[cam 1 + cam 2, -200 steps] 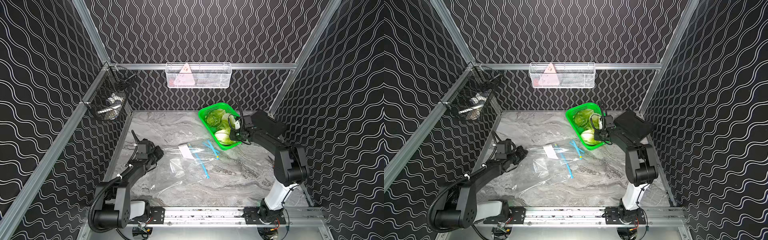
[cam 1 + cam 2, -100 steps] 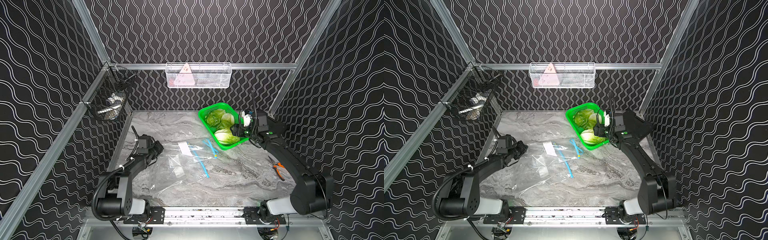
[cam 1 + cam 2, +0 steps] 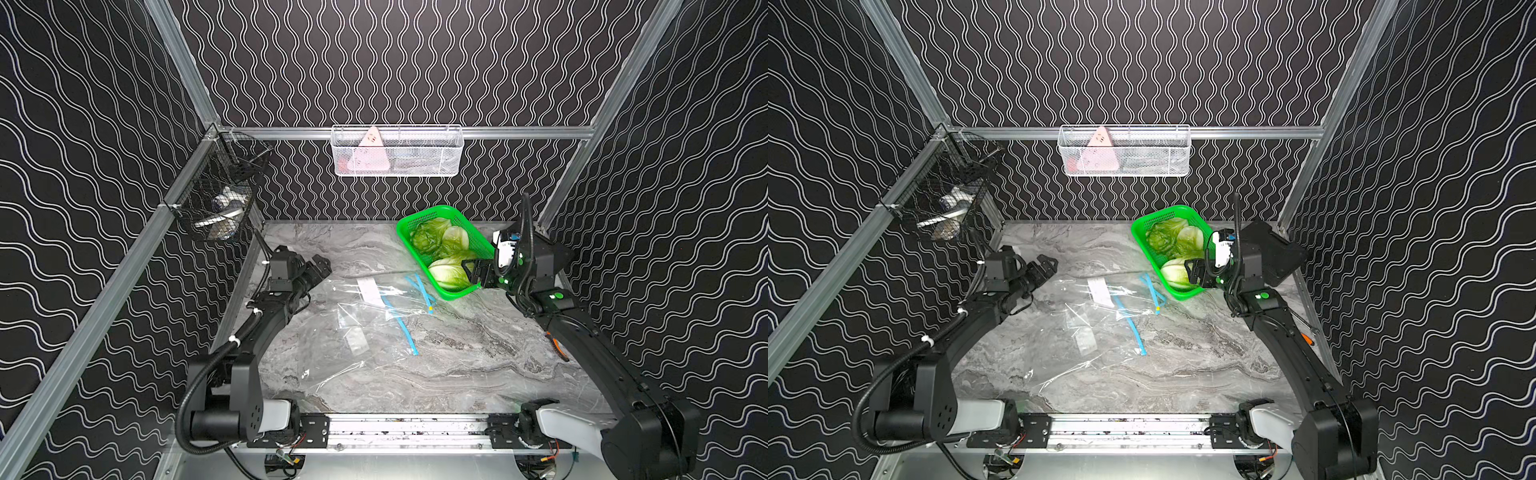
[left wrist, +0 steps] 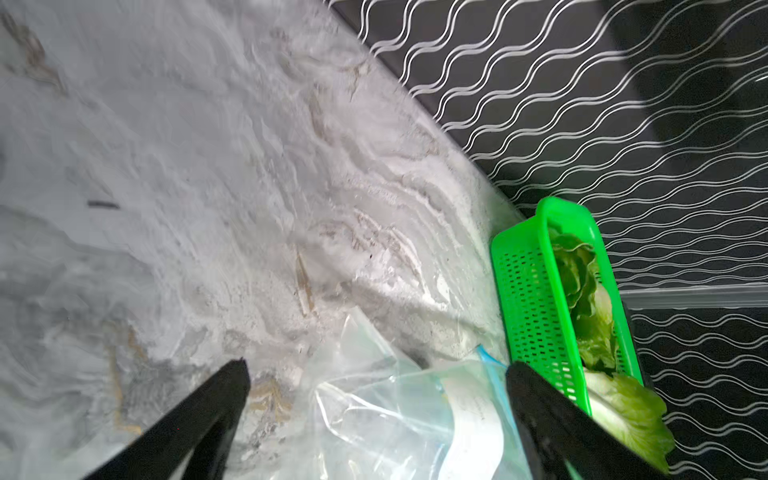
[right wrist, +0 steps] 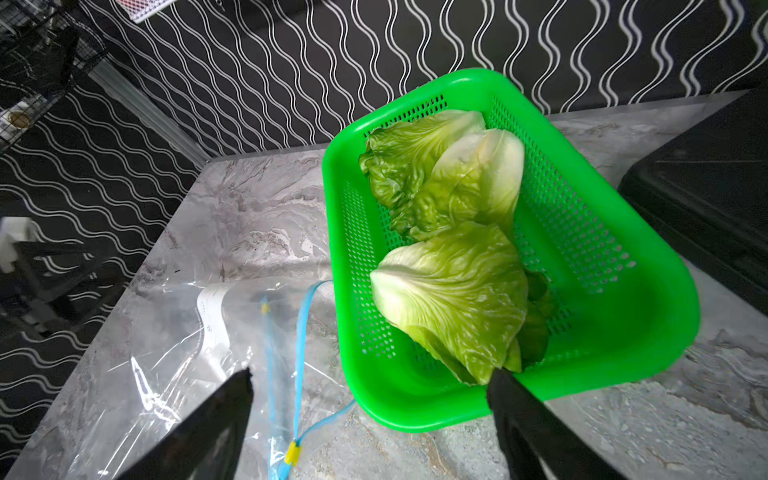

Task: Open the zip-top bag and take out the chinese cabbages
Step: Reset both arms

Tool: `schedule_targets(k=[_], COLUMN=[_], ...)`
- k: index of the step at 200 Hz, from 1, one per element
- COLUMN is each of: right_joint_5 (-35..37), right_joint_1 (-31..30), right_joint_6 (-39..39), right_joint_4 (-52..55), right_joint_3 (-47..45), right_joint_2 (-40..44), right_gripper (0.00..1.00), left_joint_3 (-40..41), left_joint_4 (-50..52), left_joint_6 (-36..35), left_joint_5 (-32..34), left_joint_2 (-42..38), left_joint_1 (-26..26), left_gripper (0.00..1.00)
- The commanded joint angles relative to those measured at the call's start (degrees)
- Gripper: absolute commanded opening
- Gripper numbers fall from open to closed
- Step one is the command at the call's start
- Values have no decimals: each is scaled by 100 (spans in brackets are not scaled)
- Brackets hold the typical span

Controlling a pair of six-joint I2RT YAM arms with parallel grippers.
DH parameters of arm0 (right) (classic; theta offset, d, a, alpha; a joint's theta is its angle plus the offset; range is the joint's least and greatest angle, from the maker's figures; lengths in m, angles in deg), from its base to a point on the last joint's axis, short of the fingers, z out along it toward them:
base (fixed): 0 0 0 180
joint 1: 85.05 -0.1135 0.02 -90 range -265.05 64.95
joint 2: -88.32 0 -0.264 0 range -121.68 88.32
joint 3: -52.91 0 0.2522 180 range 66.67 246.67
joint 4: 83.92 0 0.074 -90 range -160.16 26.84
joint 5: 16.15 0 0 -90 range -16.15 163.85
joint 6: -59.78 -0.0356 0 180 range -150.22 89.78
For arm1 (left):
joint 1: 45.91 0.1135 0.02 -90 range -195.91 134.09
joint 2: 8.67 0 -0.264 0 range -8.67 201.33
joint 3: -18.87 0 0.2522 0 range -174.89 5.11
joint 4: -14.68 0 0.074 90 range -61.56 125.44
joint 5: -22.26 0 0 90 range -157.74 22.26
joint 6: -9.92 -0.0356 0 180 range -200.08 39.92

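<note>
1. Chinese cabbages [image 5: 449, 257]: three heads lie in the green basket [image 5: 648, 316], outside the zip-top bag [image 3: 374, 324].
2. My right gripper [image 5: 370, 374] gapes empty, above the basket.
3. My left gripper [image 4: 377, 368] gapes empty by the bag.

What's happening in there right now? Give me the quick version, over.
Left gripper, right gripper: jaws open, empty. Three cabbages in green basket; bag flat on table, empty. Nothing in the way.

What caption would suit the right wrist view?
Right gripper, open, at a green basket holding the chinese cabbages; the clear zip-top bag lies beside it.
</note>
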Motion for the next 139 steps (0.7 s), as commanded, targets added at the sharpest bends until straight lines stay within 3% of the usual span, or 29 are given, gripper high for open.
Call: schedule_targets(k=[1, 24, 70, 115, 139], right_joint_5=[994, 2002, 4021, 3666, 3645], right_joint_1=[-5, 0, 135, 702, 733], right_joint_6=[-187, -88, -77, 186, 526], right_joint_4=[-882, -1572, -2487, -3756, -4464], right_joint_3=[-512, -1264, -2357, -2882, -3111], right_joint_2=[352, 690, 728, 21, -502], right_gripper=[97, 100, 100, 100, 100], left_joint_3=[-14, 495, 1612, 2256, 2552], left_joint_4=[293, -207, -1412, -2440, -2970], left_joint_6=[-791, -1224, -2399, -3550, -3764], left_joint_5=[747, 1362, 1831, 2015, 1877], left_joint_2=[-305, -663, -1205, -1053, -827], left_joint_1=[3, -33, -261, -739, -753], left_gripper=[99, 99, 99, 99, 99])
